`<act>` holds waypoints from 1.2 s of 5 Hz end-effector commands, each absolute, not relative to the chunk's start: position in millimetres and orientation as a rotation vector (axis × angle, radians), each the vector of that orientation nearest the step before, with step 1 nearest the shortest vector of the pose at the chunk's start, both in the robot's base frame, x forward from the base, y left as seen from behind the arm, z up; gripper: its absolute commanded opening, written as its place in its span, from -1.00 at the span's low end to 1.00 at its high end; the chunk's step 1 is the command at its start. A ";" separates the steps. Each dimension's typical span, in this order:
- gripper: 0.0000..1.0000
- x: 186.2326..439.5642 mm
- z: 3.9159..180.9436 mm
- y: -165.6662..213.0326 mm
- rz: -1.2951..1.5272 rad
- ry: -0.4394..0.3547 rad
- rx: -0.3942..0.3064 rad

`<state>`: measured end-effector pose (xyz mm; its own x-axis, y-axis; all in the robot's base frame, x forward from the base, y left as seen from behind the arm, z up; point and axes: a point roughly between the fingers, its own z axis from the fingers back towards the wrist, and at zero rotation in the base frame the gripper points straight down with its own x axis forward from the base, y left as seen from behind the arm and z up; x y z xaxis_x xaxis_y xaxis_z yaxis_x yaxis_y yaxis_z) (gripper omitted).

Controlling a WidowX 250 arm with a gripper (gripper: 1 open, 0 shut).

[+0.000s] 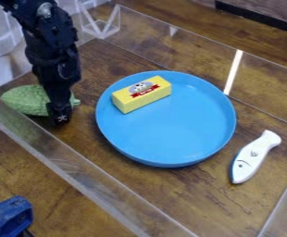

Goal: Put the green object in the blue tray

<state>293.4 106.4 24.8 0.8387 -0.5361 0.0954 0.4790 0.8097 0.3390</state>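
A blue tray (190, 134), the widest thing on the wooden table (91, 162), lies well off to one side of the gripper (50, 113), a yellow block (141, 94) resting inside its rim nearest the arm. The black gripper reaches down from the top of the view, its fingers spread wide at the green object (26, 99). That object lies on the table, right at the fingers and partly hidden behind them, outside the tray. A white fish-shaped thing (255, 156) lies beyond the tray's far side from the gripper; a dark blue item (7, 218) sits in the near corner of the view. The step in hand appears to be lining up the grasp. The next move calls for settling the fingers astride the lump and closing them firmly before any lift toward the tray.
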 end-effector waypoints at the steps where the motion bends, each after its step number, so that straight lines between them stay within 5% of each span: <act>1: -1.00 292.5 17.6 104.9 -0.542 -0.192 0.309; 4: -1.00 308.8 12.6 100.8 -0.445 -0.165 0.330; 6: -1.00 321.4 35.0 93.9 -0.408 -0.144 0.368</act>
